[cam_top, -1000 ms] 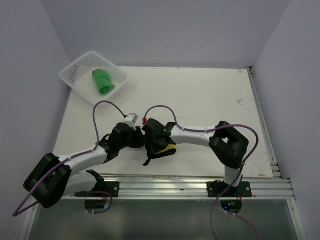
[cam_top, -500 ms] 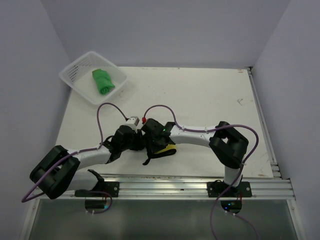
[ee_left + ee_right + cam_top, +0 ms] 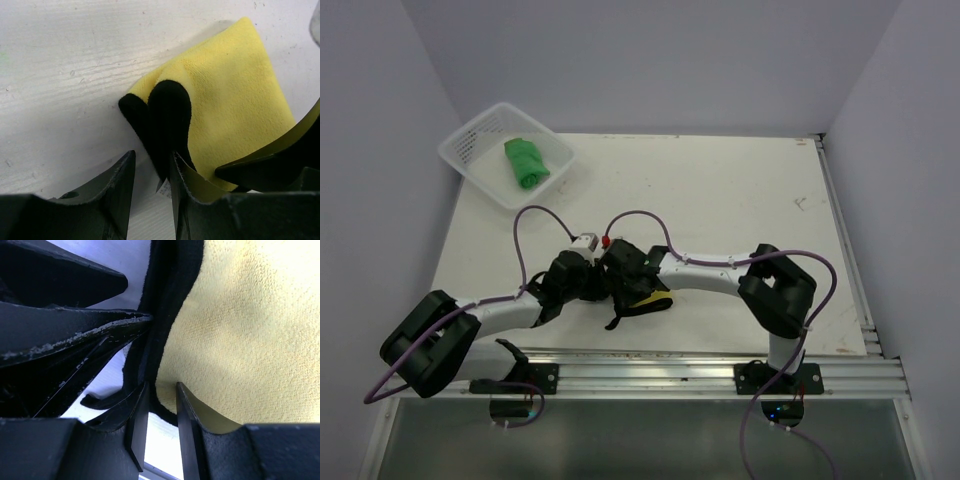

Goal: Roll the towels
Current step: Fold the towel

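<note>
Rightward toward 2 o'clock has swung the left arm's elbow, its left gripper (image 3: 151,159) straddling the black fold of the yellow towel (image 3: 230,100), grip unclear, near the 6 o'clock edge of the table (image 3: 720,200), while the right gripper (image 3: 162,387) stands part open at the black hem, so rolling seems barely begun.

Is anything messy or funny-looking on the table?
The yellow towel near the front of the table looks lumpy: its black underside is bunched up in a fold instead of a neat roll. The green towel sits rolled in the white basket.
</note>
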`<action>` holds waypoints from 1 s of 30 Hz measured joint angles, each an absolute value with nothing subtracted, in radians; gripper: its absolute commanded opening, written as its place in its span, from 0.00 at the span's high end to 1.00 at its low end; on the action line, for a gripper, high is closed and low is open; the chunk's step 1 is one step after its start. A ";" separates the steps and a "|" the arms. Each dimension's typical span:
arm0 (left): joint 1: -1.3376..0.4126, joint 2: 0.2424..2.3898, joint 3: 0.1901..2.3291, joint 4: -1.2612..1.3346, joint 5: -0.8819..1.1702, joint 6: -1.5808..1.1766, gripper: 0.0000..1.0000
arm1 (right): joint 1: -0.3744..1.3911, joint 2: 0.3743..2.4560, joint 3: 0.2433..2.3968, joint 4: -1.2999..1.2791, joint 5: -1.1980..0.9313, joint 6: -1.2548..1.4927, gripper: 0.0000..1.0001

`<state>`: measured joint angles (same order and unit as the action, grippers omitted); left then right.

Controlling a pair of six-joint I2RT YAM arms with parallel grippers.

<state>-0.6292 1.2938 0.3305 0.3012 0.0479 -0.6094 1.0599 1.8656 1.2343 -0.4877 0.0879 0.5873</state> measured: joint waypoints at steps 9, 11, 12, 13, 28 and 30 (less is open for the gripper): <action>-0.629 1.294 0.329 0.305 0.048 -0.609 0.62 | 1.069 1.879 1.237 -0.492 0.121 0.583 0.89; -0.629 1.294 0.329 0.305 0.047 -0.609 0.62 | 1.072 1.880 1.238 -0.493 0.123 0.583 0.96; -0.629 1.294 0.329 0.305 0.047 -0.609 0.62 | 1.072 1.880 1.238 -0.493 0.123 0.583 0.98; -0.629 1.294 0.329 0.305 0.047 -0.609 0.62 | 1.072 1.880 1.238 -0.493 0.125 0.583 1.00; -0.630 1.294 0.329 0.305 0.047 -0.610 0.62 | 1.075 1.879 1.253 -0.507 0.139 0.583 0.72; -0.630 1.294 0.329 0.305 0.047 -0.609 0.62 | 1.076 1.879 1.256 -0.508 0.139 0.583 0.71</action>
